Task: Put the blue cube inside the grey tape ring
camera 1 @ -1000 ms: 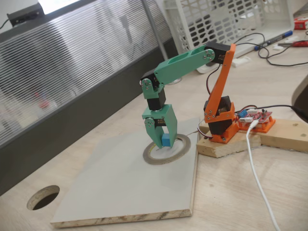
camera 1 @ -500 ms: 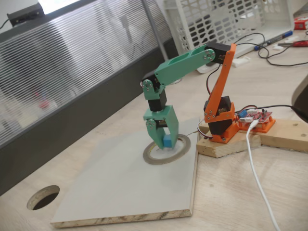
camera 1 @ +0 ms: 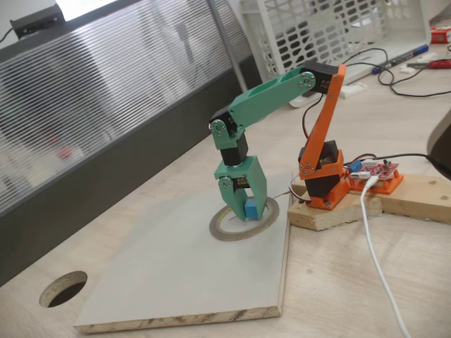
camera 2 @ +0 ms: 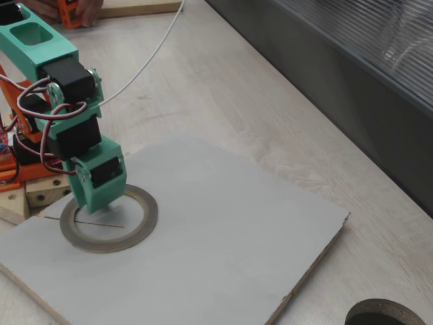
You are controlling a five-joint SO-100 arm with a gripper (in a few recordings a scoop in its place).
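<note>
My green gripper (camera 1: 244,211) points down, shut on the small blue cube (camera 1: 251,209), which shows between the fingers. It hangs low over the opening of the grey tape ring (camera 1: 227,234), toward the ring's far right side. The ring lies flat on a grey board. In the other fixed view the gripper (camera 2: 95,202) stands over the ring's (camera 2: 140,230) upper left inner edge, and its body hides the cube. I cannot tell whether the cube touches the board.
The grey board (camera 1: 176,282) lies on a pale wooden table. A round cut-out hole (camera 1: 63,289) (camera 2: 382,315) sits near the board's corner. The arm's orange base stands on wooden blocks (camera 1: 331,215), with a white cable (camera 1: 377,260) beside it. A white basket (camera 1: 317,28) stands behind.
The gripper has shifted slightly right and lower with the cube, staying over the ring's opening. It remains shut.
</note>
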